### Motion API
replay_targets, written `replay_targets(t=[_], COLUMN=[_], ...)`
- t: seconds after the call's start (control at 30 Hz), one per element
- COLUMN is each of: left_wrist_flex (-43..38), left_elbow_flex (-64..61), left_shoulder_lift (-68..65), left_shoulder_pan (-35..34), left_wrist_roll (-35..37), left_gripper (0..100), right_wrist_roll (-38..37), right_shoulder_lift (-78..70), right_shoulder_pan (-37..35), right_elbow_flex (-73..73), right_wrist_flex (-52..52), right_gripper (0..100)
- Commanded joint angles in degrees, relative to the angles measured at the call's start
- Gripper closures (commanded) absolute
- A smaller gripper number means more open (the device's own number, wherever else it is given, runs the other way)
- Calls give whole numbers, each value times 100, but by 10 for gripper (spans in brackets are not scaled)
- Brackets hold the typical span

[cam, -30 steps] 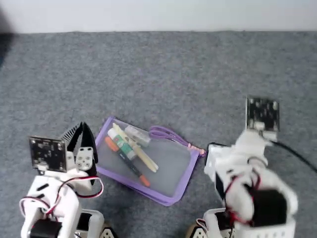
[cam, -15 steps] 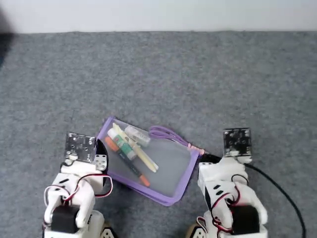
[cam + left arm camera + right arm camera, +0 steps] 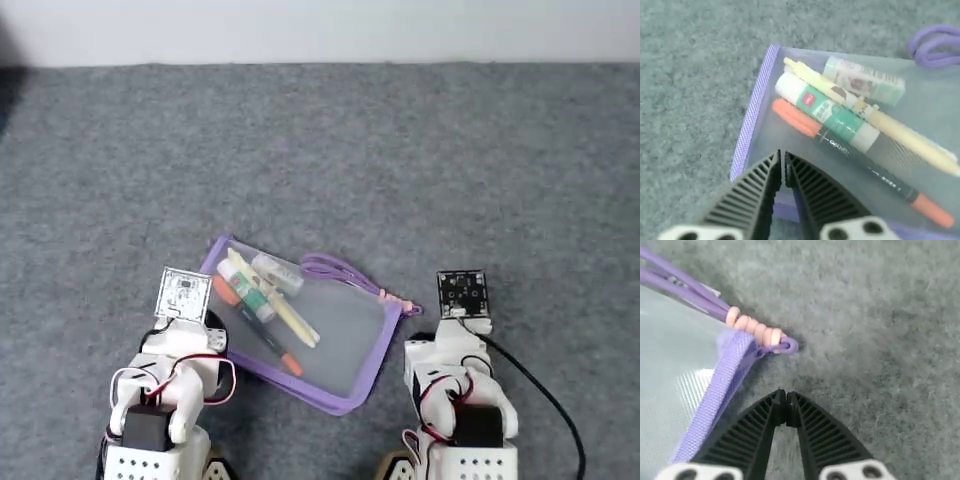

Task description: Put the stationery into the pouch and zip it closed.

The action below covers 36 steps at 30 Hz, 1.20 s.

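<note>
Purple-edged clear pouch (image 3: pixel 345 335) flat on grey table (image 3: pixel 450 170); inside pouch: glue stick (image 3: pixel 827 112), orange pen (image 3: pixel 860 165), yellow pen (image 3: pixel 875 122), eraser (image 3: pixel 865 80). Left gripper (image 3: pixel 781 157) closed on nothing, tips above pouch's side edge. Right gripper (image 3: pixel 785 397) closed on nothing, just off pouch's corner, near pouch's beaded zip pull (image 3: pixel 757 332), not touching

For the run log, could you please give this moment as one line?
pouch: stationery inside | left gripper: shut, above pouch edge | right gripper: shut, above carpet near beaded pull
</note>
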<state>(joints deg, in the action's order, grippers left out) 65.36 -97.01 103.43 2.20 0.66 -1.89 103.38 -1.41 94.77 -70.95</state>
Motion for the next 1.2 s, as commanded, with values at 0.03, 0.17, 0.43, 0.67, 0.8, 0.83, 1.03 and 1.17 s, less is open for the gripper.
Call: replay_targets(t=[0.03,0.17,0.43,0.67,0.8,0.83,1.03,1.17], left_wrist_flex=[53,220,413,448,448,448,457,457], left_elbow_flex=[57,57,57,57,57,57,57,57], left_shoulder_lift=[53,44,44,44,44,44,44,44], left_shoulder_pan=[-35,-18,-26,-26,-35,-35,-35,-35], left_wrist_roll=[466,484,484,519,519,519,519,484], left_gripper=[985,985,985,985,986,986,986,986], right_wrist_roll=[-53,-62,-62,185,1037,1169,1231,1231], right_shoulder_lift=[57,57,57,57,57,57,57,57], right_shoulder_pan=[48,75,92,558,1270,1393,1068,549], right_elbow_flex=[114,123,158,123,158,158,158,158], right_wrist_flex=[84,75,-426,-426,-391,-391,-391,-391], right_gripper=[990,990,990,990,990,990,990,990])
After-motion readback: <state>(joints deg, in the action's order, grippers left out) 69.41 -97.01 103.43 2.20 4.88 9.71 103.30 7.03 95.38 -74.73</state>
